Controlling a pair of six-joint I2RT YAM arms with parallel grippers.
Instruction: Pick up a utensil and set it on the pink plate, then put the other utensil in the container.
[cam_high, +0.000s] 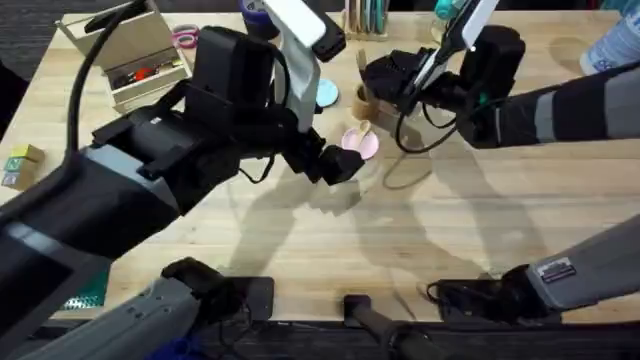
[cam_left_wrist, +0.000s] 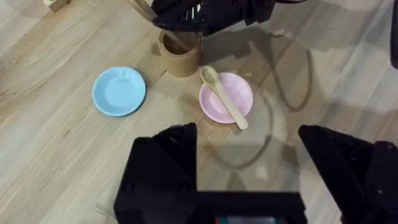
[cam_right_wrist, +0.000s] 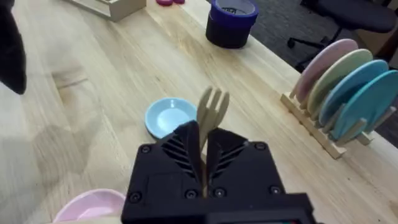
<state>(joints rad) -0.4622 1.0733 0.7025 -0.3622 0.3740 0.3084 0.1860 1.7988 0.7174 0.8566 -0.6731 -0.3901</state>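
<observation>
Table (cam_high: 480, 240): light wood, carries all task items. L arm (cam_high: 150, 180): large, dark, rises close under the overhead cam, ends near the pink plate. R arm (cam_high: 560, 110): reaches in from the right, ends over the container. L gripper (cam_left_wrist: 249, 162): fingers spread wide, holding nothing, hovers just short of the pink plate (cam_left_wrist: 214, 107). R gripper (cam_right_wrist: 204, 155): fingers pinched narrow on the fork (cam_right_wrist: 212, 109), prongs pointing up, handle hidden between the pads. Light blue plate (cam_left_wrist: 119, 91): lies beside the container, not part of the task. Pink plate: near table centre, just beside the container. Container (cam_left_wrist: 180, 56): brown wooden cup, upright; in the L wrist view the R gripper sits directly over its mouth, partly covering the rim. Spoon (cam_left_wrist: 225, 98): rests on the pink plate, bowl at the rim nearest the container, handle running diagonally across and overhanging the far rim. Judgement: step 1 looks done; step 2 in progress. Key relation: fork long axis runs across the R fingers, container lies below the R gripper, so R arm is the near arm. Whether the handle tip has entered the cup: cannot tell. Next move prob. needs the axis kept steep and centred over the opening before release; an off-centre drop could tip the cup.
</observation>
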